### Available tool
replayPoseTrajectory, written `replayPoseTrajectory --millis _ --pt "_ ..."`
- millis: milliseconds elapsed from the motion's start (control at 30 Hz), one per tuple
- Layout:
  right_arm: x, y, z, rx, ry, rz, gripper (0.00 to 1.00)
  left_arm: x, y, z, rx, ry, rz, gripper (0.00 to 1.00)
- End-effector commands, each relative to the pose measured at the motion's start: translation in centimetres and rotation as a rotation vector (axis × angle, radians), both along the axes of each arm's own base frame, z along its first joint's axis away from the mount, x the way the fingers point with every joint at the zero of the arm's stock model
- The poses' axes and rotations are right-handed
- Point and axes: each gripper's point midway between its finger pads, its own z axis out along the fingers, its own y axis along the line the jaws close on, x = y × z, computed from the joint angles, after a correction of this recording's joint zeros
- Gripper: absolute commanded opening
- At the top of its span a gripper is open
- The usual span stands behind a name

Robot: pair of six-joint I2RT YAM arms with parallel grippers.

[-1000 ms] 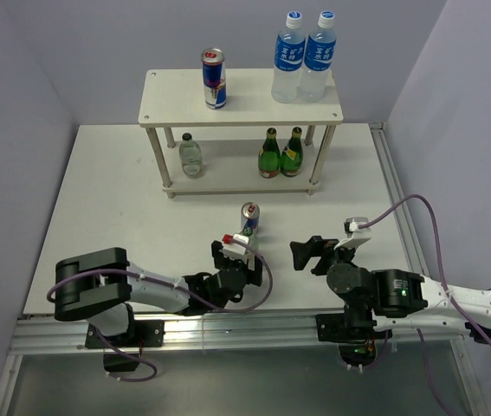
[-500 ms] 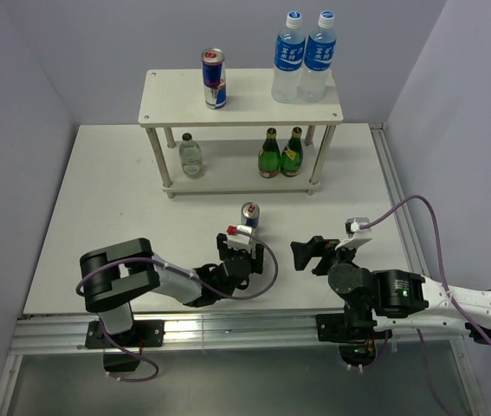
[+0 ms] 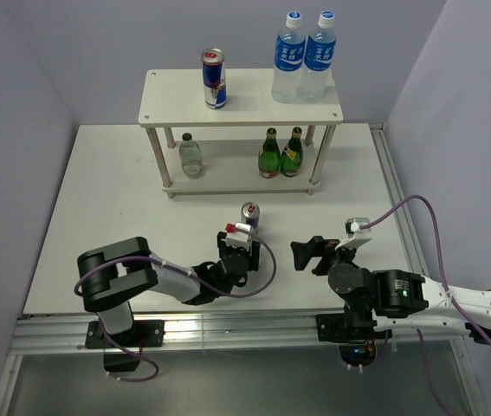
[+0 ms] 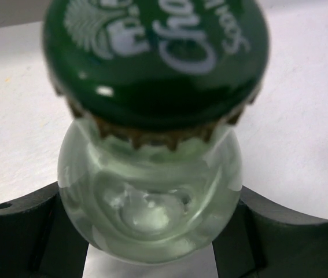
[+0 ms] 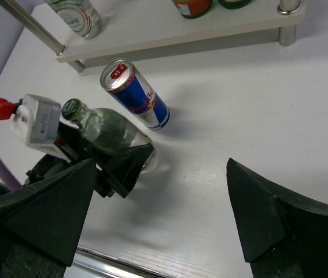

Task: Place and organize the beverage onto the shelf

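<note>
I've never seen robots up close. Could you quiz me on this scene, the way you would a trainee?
1. Count: how many drinks stand on the top board of the shelf?
2. True or false: the right pincer holds the loose can in front of the shelf.
3. Pick one: the green-capped bottle sits between the fingers of A) the left pincer or B) the right pincer.
Key: 1) three; 2) false, it is open and empty; 3) A.
</note>
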Motion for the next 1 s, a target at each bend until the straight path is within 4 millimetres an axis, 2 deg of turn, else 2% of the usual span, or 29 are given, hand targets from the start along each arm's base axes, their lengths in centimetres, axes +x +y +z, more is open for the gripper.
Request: replayPoseTrajectory --millis 0,33,67,100,133,233,267,367,400,467,500,600,633,667,767,833,867,967 --pt "0.3 -0.3 0.4 0.020 -0.020 -0.032 1.00 -0.9 1.5 2.3 -0.072 -0.009 0.019 0.00" --pt "0.3 -0.3 0.4 0.021 -0.021 -0.034 1.00 -1.0 2.0 3.6 -0.100 -0.017 0.026 0.00" --pt "0.3 -0.3 0.4 0.021 -0.021 -0.034 1.00 -1.3 3.0 3.2 -0.073 -0.010 0.036 0.00" --pt "0.4 -0.3 0.4 0.021 -0.023 -0.036 1.00 -1.1 3.8 3.7 -0.069 -0.018 0.058 0.00" --pt "0.4 -0.3 0.4 0.021 -0.023 -0.035 1.00 -1.2 4.1 5.0 -0.086 -0.030 0.061 0.00" --pt "0.4 -0.2 0.4 0.020 -0.022 -0.033 1.00 -0.7 5.4 6.3 -0.058 -0.055 0.069 0.00" --pt "0.3 -0.2 0.4 0.019 -0.023 -0.031 1.00 -0.5 5.8 7.2 -0.080 -0.066 0.068 0.00" --pt "0.3 -0.2 0.4 0.019 -0.023 -0.031 1.00 1.5 7.1 8.7 -0.087 -0.090 0.090 0.00" --pt "0.3 -0.2 0.4 0.019 -0.023 -0.031 1.00 2.8 8.2 9.1 -0.077 -0.103 0.122 0.00" --pt "0.3 -0.2 0.4 0.019 -0.023 -0.029 1.00 4.2 8.4 10.3 -0.098 -0.121 0.121 0.00" --pt "0.4 -0.2 0.4 0.019 -0.023 -0.031 1.00 5.6 9.4 10.5 -0.090 -0.130 0.153 0.00" --pt "0.3 -0.1 0.4 0.018 -0.024 -0.028 1.00 8.5 9.9 12.1 -0.093 -0.161 0.181 0.00" --pt "0.4 -0.2 0.4 0.016 -0.024 -0.031 1.00 9.2 9.8 11.9 -0.080 -0.157 0.181 0.00" --pt "0.4 -0.2 0.4 0.019 -0.023 -0.032 1.00 10.6 9.7 13.3 -0.100 -0.174 0.188 0.00" --pt "0.4 -0.2 0.5 0.022 -0.027 -0.032 1.00 13.0 9.4 14.9 -0.089 -0.199 0.201 0.00" --pt "0.4 -0.3 0.5 0.023 -0.027 -0.034 1.00 14.0 8.9 15.1 -0.070 -0.204 0.191 0.00" --pt "0.4 -0.3 0.5 0.025 -0.028 -0.032 1.00 14.9 8.8 16.2 -0.073 -0.221 0.198 0.00" --pt "0.3 -0.3 0.5 0.027 -0.028 -0.029 1.00 17.2 8.3 16.8 -0.060 -0.228 0.202 0.00"
